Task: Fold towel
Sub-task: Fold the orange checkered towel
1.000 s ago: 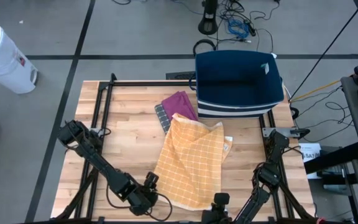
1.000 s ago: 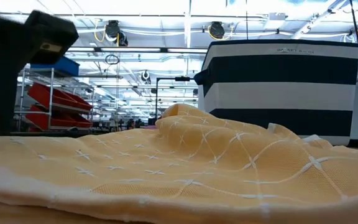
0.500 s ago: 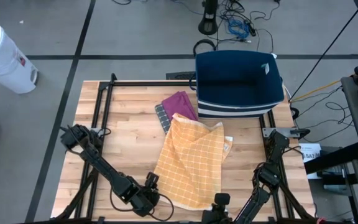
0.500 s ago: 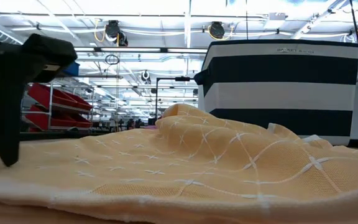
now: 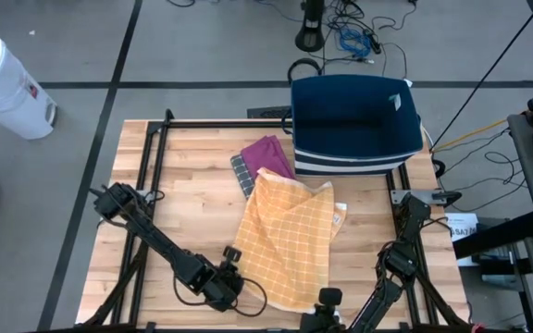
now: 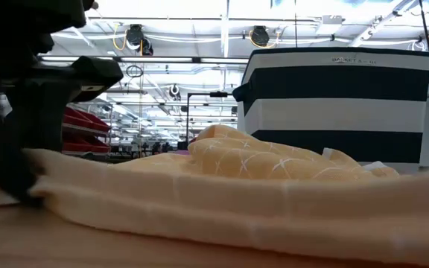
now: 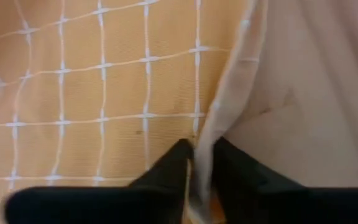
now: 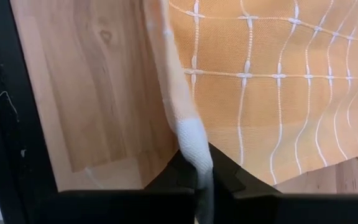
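The orange towel (image 5: 285, 240) lies mid-tabletop (image 5: 192, 185) before a striped basket (image 5: 354, 125). The left gripper (image 7: 197, 155) is closing on its near left edge; the right gripper (image 8: 201, 171) is clamped on its near hem.

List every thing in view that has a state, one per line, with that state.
orange towel: spread open, rumpled, near edge lifted and pinched at one point, with the left gripper closing at another.
left gripper: closing on the towel's near left edge.
right gripper: shut on the towel's white hem.
purple cloth: lying partly under the orange towel.
striped basket: upright at the table's far side.
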Robot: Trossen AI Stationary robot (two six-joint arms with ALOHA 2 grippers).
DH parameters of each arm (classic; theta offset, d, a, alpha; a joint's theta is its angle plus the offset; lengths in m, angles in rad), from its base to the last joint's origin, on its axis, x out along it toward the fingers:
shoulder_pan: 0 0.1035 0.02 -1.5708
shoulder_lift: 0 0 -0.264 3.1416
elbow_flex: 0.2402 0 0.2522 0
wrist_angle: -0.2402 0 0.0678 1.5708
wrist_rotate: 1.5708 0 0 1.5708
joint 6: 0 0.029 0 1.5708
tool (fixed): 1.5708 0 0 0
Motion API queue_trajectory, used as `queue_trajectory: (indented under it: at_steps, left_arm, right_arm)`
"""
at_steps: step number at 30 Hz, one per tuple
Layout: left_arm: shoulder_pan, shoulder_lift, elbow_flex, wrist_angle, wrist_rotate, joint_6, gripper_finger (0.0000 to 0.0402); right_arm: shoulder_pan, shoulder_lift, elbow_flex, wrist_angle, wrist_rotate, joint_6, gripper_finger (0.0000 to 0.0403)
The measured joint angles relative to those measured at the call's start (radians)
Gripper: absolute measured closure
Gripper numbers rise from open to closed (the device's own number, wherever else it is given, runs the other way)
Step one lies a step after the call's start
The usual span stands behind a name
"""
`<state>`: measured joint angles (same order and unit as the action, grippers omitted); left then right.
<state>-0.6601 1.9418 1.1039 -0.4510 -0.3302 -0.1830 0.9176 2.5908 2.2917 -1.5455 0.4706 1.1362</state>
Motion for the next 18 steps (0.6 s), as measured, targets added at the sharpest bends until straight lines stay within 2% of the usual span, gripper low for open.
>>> queue_trajectory:
  at_steps: [2, 4, 12, 18]
  left_arm:
    - [0.0, 0.001, -0.001, -0.007, -0.025, 0.02, 0.0368]
    - [-0.001, 0.003, -0.004, -0.017, -0.081, 0.035, 0.0389]
    - [-0.026, -0.01, -0.007, -0.057, -0.236, 0.033, 0.0398]
    - [-0.047, -0.132, -0.01, -0.193, -0.391, -0.016, 0.0399]
  right_arm:
    - [0.0, 0.0, 0.0, 0.0, 0.0, 0.0, 0.0403]
    - [0.0, 0.0, 0.0, 0.0, 0.001, 0.0, 0.0403]
    - [0.0, -0.001, 0.0, -0.024, 0.051, 0.026, 0.0403]
    - [-0.012, -0.051, 0.0, -0.025, 0.146, 0.012, 0.0403]
